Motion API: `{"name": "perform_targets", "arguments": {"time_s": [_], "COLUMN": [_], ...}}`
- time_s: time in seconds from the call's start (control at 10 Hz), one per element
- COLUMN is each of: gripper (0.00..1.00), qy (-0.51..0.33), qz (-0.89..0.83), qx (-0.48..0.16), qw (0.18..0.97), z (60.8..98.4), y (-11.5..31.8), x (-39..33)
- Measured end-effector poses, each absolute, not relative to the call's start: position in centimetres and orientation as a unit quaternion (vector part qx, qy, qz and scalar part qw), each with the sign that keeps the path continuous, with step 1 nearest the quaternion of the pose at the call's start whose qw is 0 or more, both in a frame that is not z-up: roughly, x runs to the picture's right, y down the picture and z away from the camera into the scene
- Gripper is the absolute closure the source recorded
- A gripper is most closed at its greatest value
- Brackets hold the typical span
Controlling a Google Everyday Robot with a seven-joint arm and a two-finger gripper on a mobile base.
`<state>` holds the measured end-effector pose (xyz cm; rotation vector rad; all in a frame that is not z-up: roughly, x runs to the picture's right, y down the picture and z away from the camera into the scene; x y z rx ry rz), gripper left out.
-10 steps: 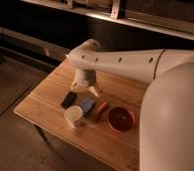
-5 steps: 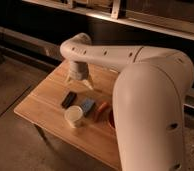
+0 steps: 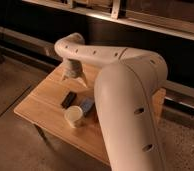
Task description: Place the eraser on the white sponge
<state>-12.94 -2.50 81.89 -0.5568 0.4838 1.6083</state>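
The black eraser (image 3: 68, 99) lies flat on the wooden table (image 3: 40, 107), left of centre. The pale bluish sponge (image 3: 87, 105) lies just right of it, partly behind the cream cup (image 3: 74, 116). My gripper (image 3: 75, 79) hangs at the end of the white arm above the table's far part, a little behind and above the eraser, not touching it. It holds nothing.
The large white arm (image 3: 130, 100) covers the right half of the table and hides whatever lies there. A dark shelf unit (image 3: 115, 20) stands behind the table. Concrete floor lies to the left and front.
The arm has swung further left and away from the camera, now hiding the table's right side. The gripper stays above the table's back, behind the eraser. The eraser, sponge and cup have not moved.
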Motion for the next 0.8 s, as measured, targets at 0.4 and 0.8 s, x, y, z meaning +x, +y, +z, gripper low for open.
{"name": "perform_targets", "arguments": {"time_s": [0.4,0.8], "gripper": [0.20,0.20], "qy": [0.218,0.219], "qz": [0.695,0.705], "qx": [-0.264,-0.272], "qw": [0.633,0.618], "z": [84.3,86.2], "y": [-1.6,-0.7], "x": [-15.2,-17.8]}}
